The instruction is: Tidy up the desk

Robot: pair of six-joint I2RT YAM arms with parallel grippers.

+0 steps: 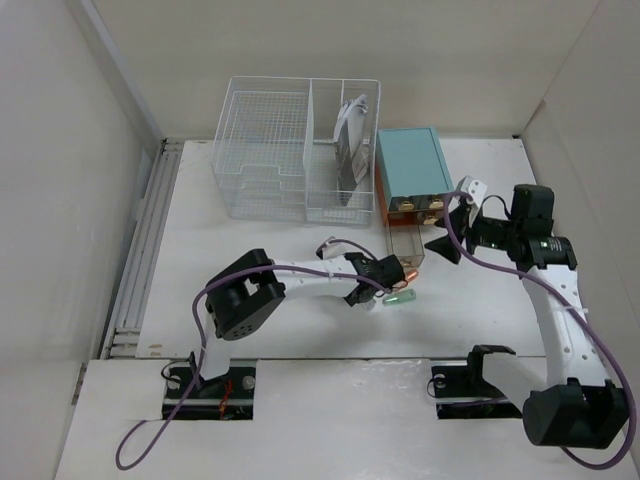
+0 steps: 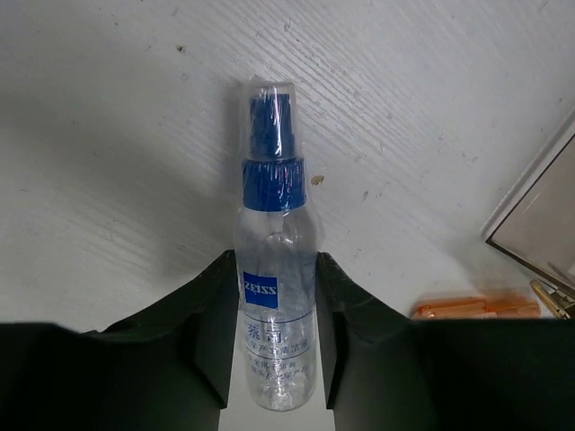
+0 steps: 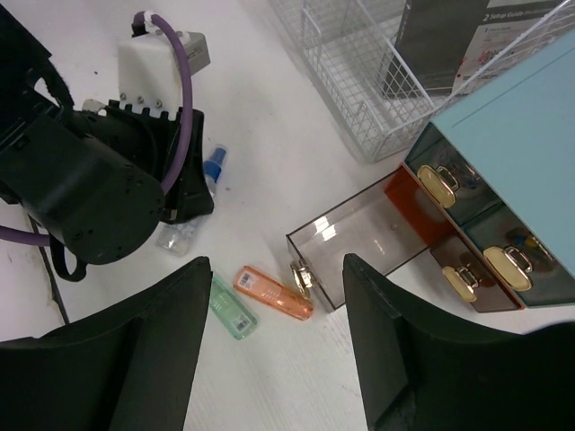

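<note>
Left wrist view gives me the left gripper (image 2: pixel 277 269) drawn in narrow on a clear plastic spray bottle (image 2: pixel 272 197) with a blue nozzle and a blue label, one black finger against each side. The bottle lies flat on the matte white desk (image 2: pixel 117 135), nozzle pointing away from the wrist. From above, that desk spreads between the pale wall panels, and the bottle sits near its middle.

My right gripper (image 3: pixel 277 269) hangs spread wide, holding nothing, over a clear smoky drawer (image 3: pixel 359 229) pulled out of the teal-topped drawer box (image 3: pixel 512 135). Just beside the drawer's front lie a small orange translucent case (image 3: pixel 274 294) and a pale green translucent case (image 3: pixel 233 307), slightly apart. A white wire basket (image 1: pixel 280 150) stands just left of the box.
</note>
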